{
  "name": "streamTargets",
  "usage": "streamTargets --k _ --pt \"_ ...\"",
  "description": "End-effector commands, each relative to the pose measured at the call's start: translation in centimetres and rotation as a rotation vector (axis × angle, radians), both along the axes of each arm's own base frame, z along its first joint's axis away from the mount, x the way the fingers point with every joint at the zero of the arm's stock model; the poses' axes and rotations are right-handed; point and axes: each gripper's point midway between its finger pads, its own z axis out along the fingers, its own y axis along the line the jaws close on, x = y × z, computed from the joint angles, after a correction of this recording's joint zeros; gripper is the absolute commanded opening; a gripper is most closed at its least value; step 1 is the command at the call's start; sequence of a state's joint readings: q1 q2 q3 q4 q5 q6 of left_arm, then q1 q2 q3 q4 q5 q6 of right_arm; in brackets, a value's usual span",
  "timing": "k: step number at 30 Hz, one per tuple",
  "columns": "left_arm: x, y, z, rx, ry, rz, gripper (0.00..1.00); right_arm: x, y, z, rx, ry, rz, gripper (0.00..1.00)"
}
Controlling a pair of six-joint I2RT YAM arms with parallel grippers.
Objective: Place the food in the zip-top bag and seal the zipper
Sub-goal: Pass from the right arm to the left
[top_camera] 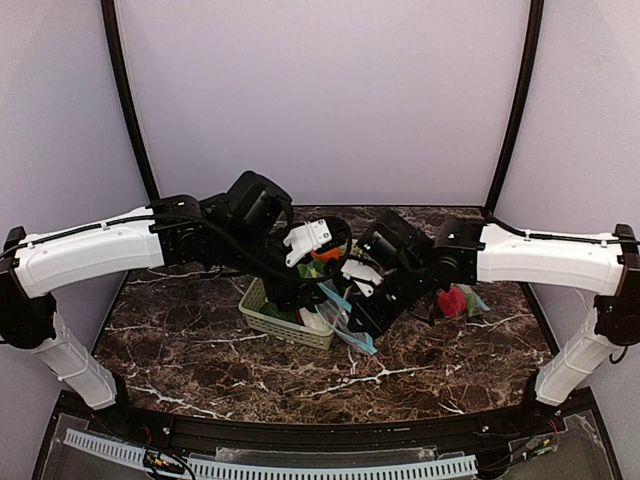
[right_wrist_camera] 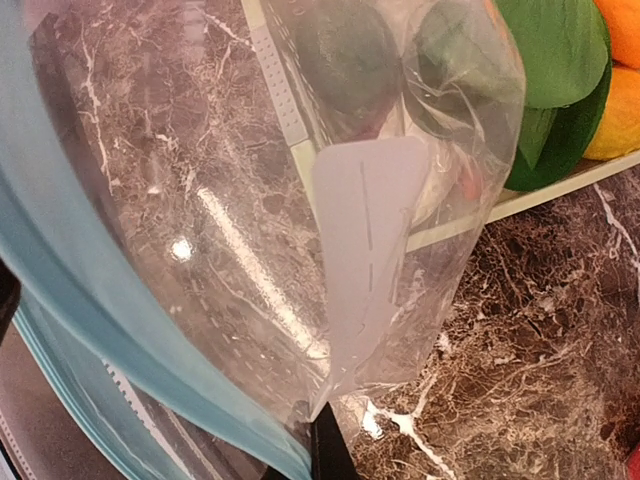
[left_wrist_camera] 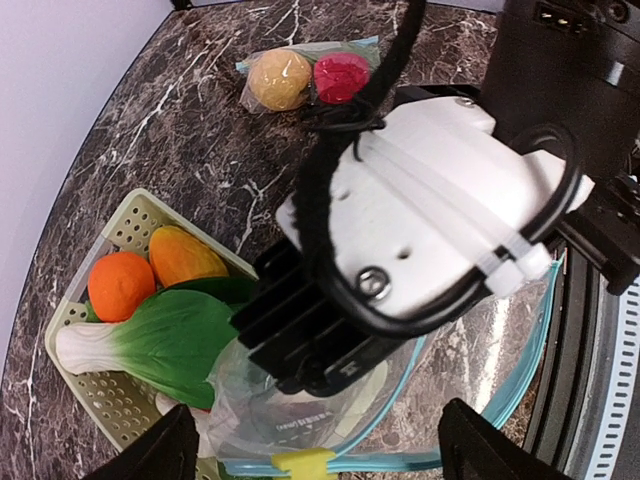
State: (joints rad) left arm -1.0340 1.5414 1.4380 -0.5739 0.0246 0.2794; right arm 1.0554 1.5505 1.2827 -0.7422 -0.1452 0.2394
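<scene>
The clear zip-top bag (left_wrist_camera: 300, 410) with blue zipper and yellow slider (left_wrist_camera: 303, 463) hangs over the basket's right end. It fills the right wrist view (right_wrist_camera: 250, 200). My right gripper (top_camera: 365, 315) is shut on the bag's edge, with one black fingertip (right_wrist_camera: 325, 450) showing. My left gripper (left_wrist_camera: 320, 455) is open, its fingers (left_wrist_camera: 160, 450) wide apart on either side of the slider. The food lies in the pale green basket (left_wrist_camera: 135, 215): an orange (left_wrist_camera: 120, 283), a yellow-orange fruit (left_wrist_camera: 185, 255) and leafy greens (left_wrist_camera: 175, 340). No food shows in the held bag.
A second zip-top bag (top_camera: 455, 300) lies on the marble table at the far right, holding a peach (left_wrist_camera: 280, 80) and a red apple (left_wrist_camera: 342, 77). The basket (top_camera: 262, 318) sits mid-table under both wrists. The two arms crowd together above it.
</scene>
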Motion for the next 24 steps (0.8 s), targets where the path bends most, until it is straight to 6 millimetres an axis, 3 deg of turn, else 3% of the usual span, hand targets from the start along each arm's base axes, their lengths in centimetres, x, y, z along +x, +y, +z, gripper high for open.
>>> streamTargets --k 1,7,16,24 --pt "-1.3 -0.4 0.9 -0.023 -0.013 -0.108 0.78 0.1 0.6 0.3 0.011 0.005 0.018 0.0" --pt "-1.5 -0.1 -0.1 -0.007 0.014 -0.098 0.53 0.5 0.5 0.6 0.01 -0.011 0.004 0.0" --pt "-2.1 1.0 -1.4 0.004 0.062 -0.064 0.37 1.8 -0.3 1.4 -0.01 -0.068 -0.068 0.0" --pt "-2.7 1.4 -2.5 0.008 0.105 -0.045 0.12 2.5 -1.0 2.5 0.0 -0.104 -0.127 0.0"
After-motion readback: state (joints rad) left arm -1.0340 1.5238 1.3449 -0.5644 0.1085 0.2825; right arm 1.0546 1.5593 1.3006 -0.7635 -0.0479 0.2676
